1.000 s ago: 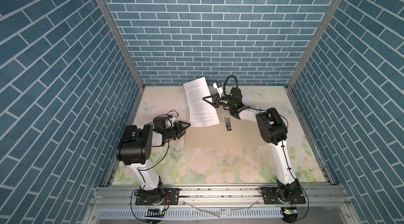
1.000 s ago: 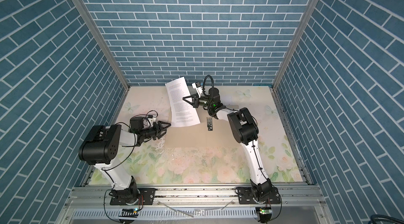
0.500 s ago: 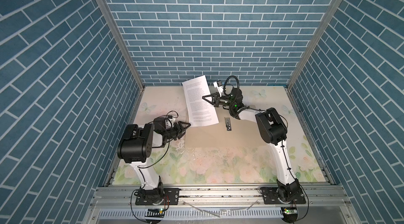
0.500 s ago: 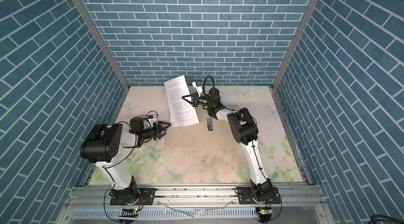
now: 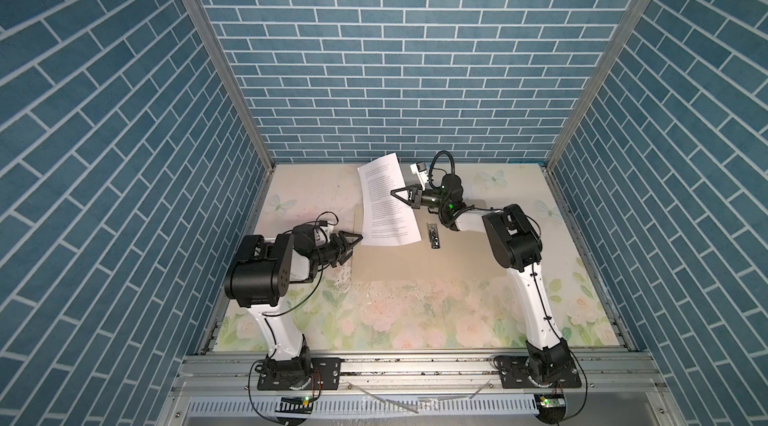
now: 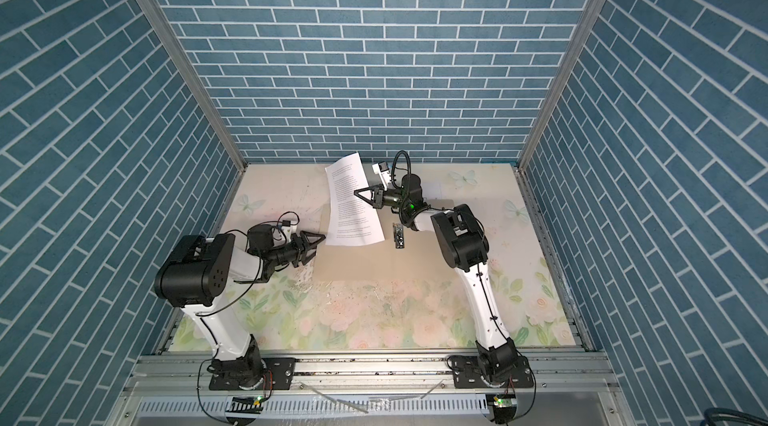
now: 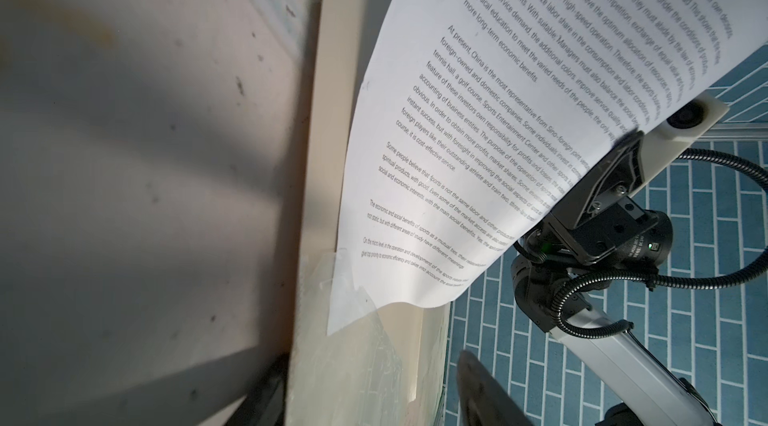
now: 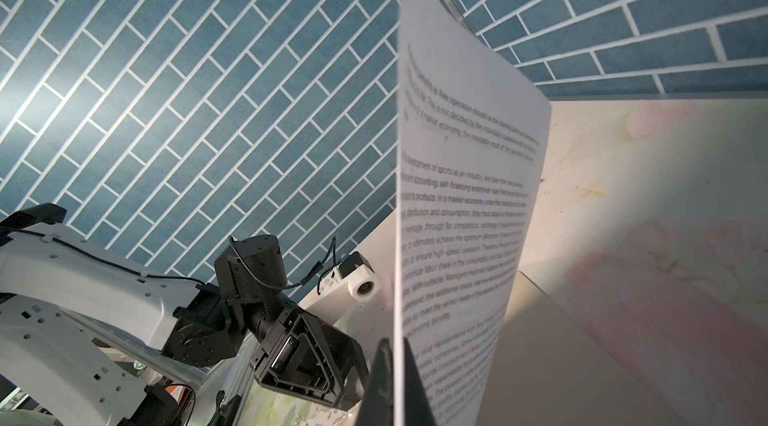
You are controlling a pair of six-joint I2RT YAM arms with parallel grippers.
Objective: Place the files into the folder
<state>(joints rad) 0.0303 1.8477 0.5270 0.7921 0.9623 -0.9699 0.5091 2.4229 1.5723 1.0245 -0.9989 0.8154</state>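
The right gripper is pinched tight on the side edge of the text page. From that grip the page stands up off the table, bowed, and its lower edge hangs over the far left part of the folder. I can't tell if it touches.

Across from it, the left gripper has its jaws standing apart, with nothing in them that I can make out. Its wrist view shows the fingers on either side of the folder's edge and a flap of clear film.

The folder lies flat on the flowered table, with a small black strip on it just beside the page.

I'd say the job is only partway. This page is lifted but not in the folder, so it has yet to be lowered, slid in and let go. I can't see the drawing page anywhere, so I can't say where it stands.

Against a second ago hardly anything has shifted: the page hangs in nearly the same spot, perhaps a shade lower, and the left arm is about where it was
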